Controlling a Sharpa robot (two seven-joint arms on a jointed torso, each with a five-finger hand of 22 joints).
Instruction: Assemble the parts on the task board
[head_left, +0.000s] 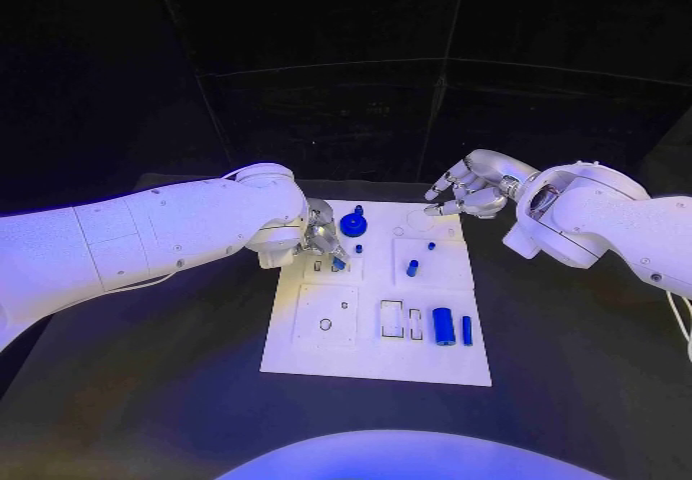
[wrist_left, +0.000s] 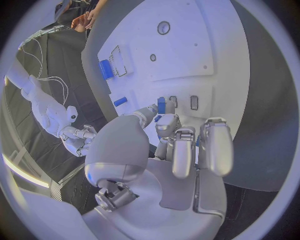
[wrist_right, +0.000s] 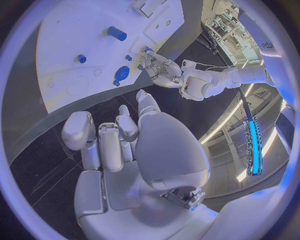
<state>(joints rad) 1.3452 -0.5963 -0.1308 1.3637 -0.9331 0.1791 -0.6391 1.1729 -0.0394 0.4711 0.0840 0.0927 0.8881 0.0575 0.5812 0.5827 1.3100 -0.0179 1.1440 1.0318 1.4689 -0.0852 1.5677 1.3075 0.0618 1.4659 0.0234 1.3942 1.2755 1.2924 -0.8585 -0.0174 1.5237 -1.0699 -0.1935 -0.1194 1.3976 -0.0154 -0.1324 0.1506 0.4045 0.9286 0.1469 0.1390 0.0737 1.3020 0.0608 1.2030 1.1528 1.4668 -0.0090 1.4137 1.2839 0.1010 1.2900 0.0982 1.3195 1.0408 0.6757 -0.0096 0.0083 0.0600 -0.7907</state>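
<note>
Task board (head_left: 378, 350), white, lay at the centre of the frame on the black worktop (head_left: 562, 340). Left hand (head_left: 323, 238) sat over the board's upper left, pinching a small blue part (head_left: 338, 265) at its fingertips (wrist_left: 161, 125) (pinch seen from the left wrist). Round blue knob (head_left: 353, 225) stood just right of that hand. Right hand (head_left: 473, 187) hovered off the board's upper right corner, fingers spread, holding nothing. Two blue cylinders (head_left: 444, 326) lay flat at the lower right, a smaller blue peg (head_left: 413, 268) stood mid-board.

Head camera looks down; 2 wrist cameras face the shared task board (head_left: 378, 345).
</note>
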